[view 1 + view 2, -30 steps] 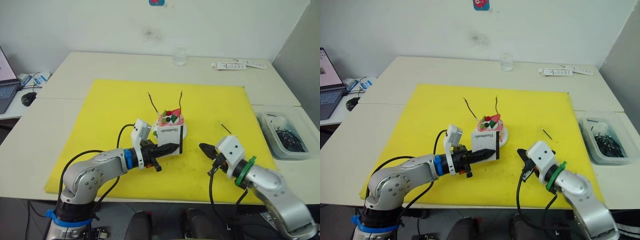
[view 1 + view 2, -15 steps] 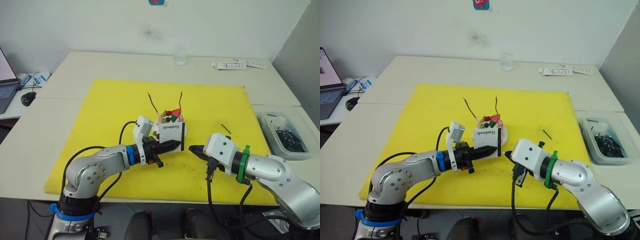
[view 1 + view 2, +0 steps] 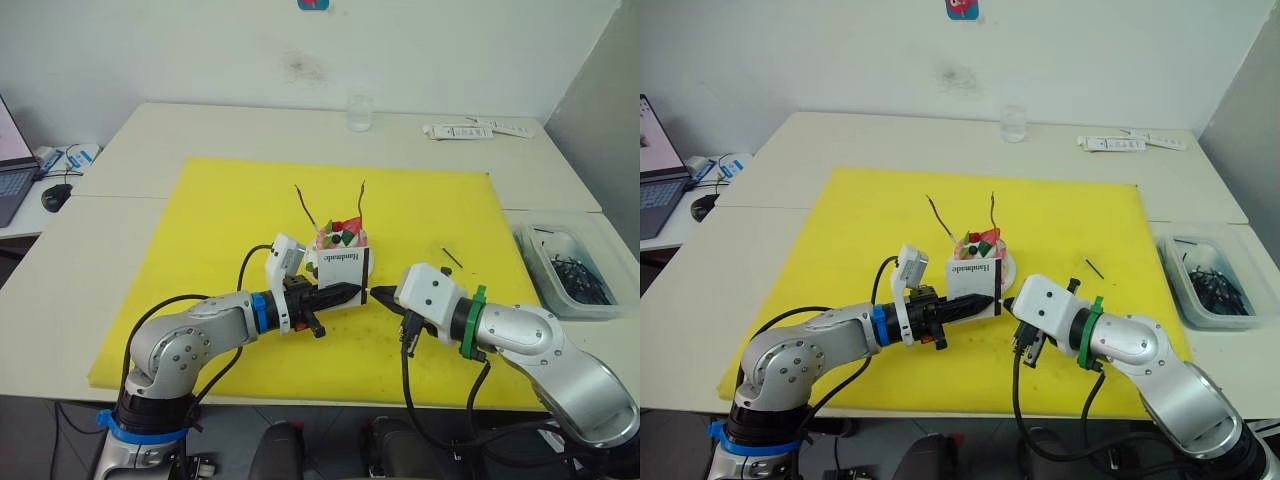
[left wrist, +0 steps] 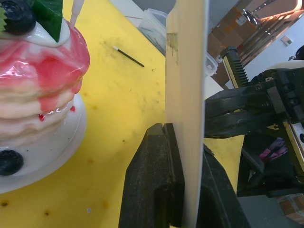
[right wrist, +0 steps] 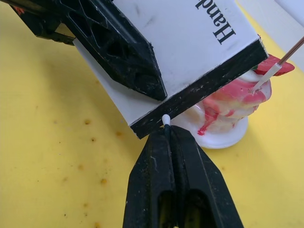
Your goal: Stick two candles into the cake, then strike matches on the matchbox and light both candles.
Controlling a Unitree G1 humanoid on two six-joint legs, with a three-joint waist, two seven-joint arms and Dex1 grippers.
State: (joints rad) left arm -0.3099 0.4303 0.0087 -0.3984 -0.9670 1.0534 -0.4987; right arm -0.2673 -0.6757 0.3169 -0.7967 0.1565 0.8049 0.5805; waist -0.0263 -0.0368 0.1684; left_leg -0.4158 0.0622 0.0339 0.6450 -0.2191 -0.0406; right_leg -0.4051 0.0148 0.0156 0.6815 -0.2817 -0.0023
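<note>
Pinching thin, brittle match (image 5: 166,119) low in right gripper (image 5: 167,135); left gripper (image 4: 183,142) clamping light, stiff matchbox (image 5: 180,42).

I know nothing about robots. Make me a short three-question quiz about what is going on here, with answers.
1. True or false: both candles already stand in the cake.
2. What does the left gripper hold? A) a cup B) the matchbox C) the cake's plate
3. Fill in: the white tip of the match in the right gripper touches the matchbox's black ____ strip.

Key:
1. True; two thin sticks rise from the cake's top.
2. B; its fingers clamp the white box and hold it on edge beside the cake.
3. Striking; the right wrist view shows the tip against that dark edge. No flame shows yet.
</note>
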